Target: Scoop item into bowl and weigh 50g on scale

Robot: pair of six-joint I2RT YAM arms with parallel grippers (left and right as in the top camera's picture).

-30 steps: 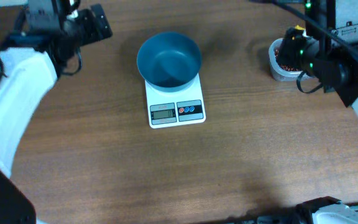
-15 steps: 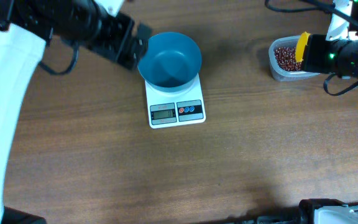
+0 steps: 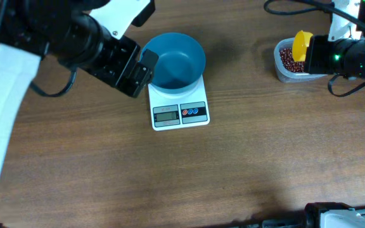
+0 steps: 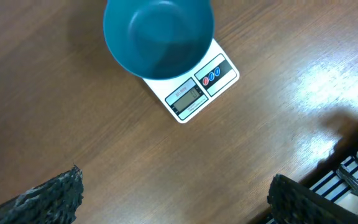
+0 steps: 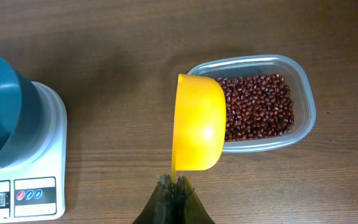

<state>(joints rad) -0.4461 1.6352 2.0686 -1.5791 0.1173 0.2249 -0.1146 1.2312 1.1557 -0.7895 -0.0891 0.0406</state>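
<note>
Since half a second ago, the left arm has been brought from the bowl's 10 o'clock down to its 9 o'clock, and the yellow scoop [image 5: 199, 121] has been held over the tub.

The red-brown beans [image 5: 258, 107] are seen in the clear tub [image 5: 303, 118], well apart from the scale, at its 3 o'clock. None are seen in the teal bowl [image 4: 159, 37], which is seated on the white scale [image 4: 201, 93]. The scoop's handle is clamped in the right tool [image 5: 174, 182]. The cup is turned on its side, so it cannot be told whether it is loaded. The left tool [image 4: 176, 193] is spread wide and holds nothing.

Beans could be spilled onto the bare worktop [image 3: 265, 158] if the tilted scoop is carried across the gap. The bowl could be nudged off centre, and the reading upset, by the left tool if it came down on its rim. The display is too small to be read.

The worktop is brown wood-grain laminate with a sheen. Of the room, only cables [image 3: 290, 6] at 1 o'clock and black-and-white equipment at 4 o'clock are shown.
</note>
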